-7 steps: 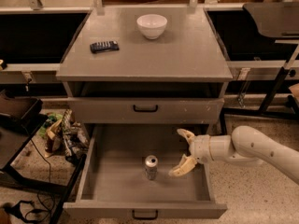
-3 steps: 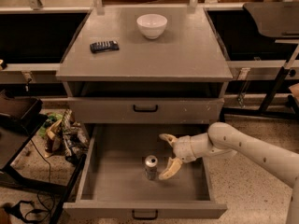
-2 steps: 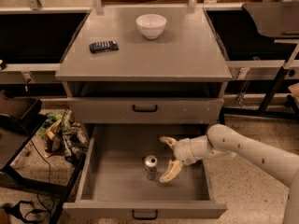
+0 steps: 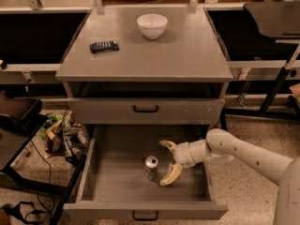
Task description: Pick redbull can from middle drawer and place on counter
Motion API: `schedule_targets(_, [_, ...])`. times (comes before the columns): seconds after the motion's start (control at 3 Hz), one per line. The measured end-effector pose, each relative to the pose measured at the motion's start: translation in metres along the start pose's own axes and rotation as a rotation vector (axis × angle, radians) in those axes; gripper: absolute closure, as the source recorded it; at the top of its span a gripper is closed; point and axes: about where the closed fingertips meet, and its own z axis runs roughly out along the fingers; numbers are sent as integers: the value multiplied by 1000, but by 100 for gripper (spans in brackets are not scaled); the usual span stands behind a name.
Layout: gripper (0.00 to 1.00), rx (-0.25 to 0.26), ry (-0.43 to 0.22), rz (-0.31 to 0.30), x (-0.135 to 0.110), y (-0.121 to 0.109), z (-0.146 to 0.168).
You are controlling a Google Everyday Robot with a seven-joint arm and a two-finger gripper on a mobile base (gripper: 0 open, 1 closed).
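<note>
The redbull can stands upright on the floor of the open middle drawer, near its middle. My gripper reaches in from the right inside the drawer. It is open, its two cream fingers spread just right of the can, apart from it. The lower finger lies close beside the can's base. The counter is the flat grey top of the cabinet above.
A white bowl and a black remote lie on the counter. A shut drawer front sits above the open drawer. Clutter and cables lie on the floor at left. A dark table leg stands at right.
My gripper has moved left across the drawer, from well right of the can to just beside it. The can has not moved.
</note>
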Motion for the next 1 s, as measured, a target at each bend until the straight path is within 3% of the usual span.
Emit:
schedule_targets(0.33, [0, -9, -12, -28, 5, -18, 13])
schedule_targets(0.67, [19, 8, -30, -49, 8, -28, 24])
schedule_targets(1.0, [42, 19, -40, -62, 8, -23, 32])
